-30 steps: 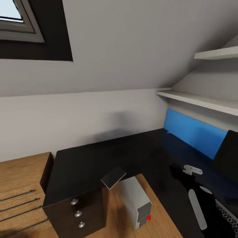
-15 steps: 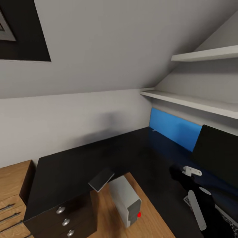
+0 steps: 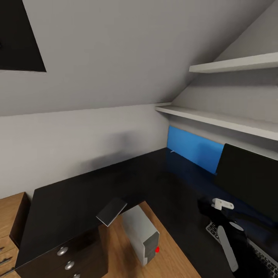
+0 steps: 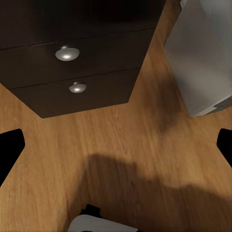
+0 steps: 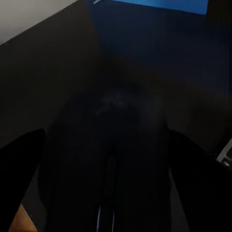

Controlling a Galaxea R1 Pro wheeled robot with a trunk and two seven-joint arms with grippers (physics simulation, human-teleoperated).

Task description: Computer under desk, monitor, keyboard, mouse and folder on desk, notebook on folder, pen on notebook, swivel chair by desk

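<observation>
The black-topped desk (image 3: pixel 116 181) runs along the wall and turns right under a blue back panel (image 3: pixel 193 148). The computer (image 3: pixel 141 235), a grey tower with a red dot, stands on the floor in the desk's inner corner. The thin grey notebook (image 3: pixel 111 211) lies on the desk edge, overhanging it. At right the monitor (image 3: pixel 251 179) stands on the desk with the keyboard (image 3: pixel 258 256) in front. My right gripper (image 3: pixel 206 206) hovers over the desk, shut on the rounded black mouse (image 5: pixel 108 121). My left gripper (image 4: pixel 116 145) is open over the floor near the drawers (image 4: pixel 67 53).
Two white shelves (image 3: pixel 216 119) jut out above the blue panel. A light wooden cabinet (image 3: pixel 9 216) adjoins the desk's left end. The sloped wall hangs low over the desk. Wood floor lies between the drawers (image 3: pixel 65 258) and the computer (image 4: pixel 203 53).
The whole head view has slid left, so the camera has turned right. More of the monitor and keyboard now shows, and the skylight has mostly left the frame. The right arm holds its place in the view.
</observation>
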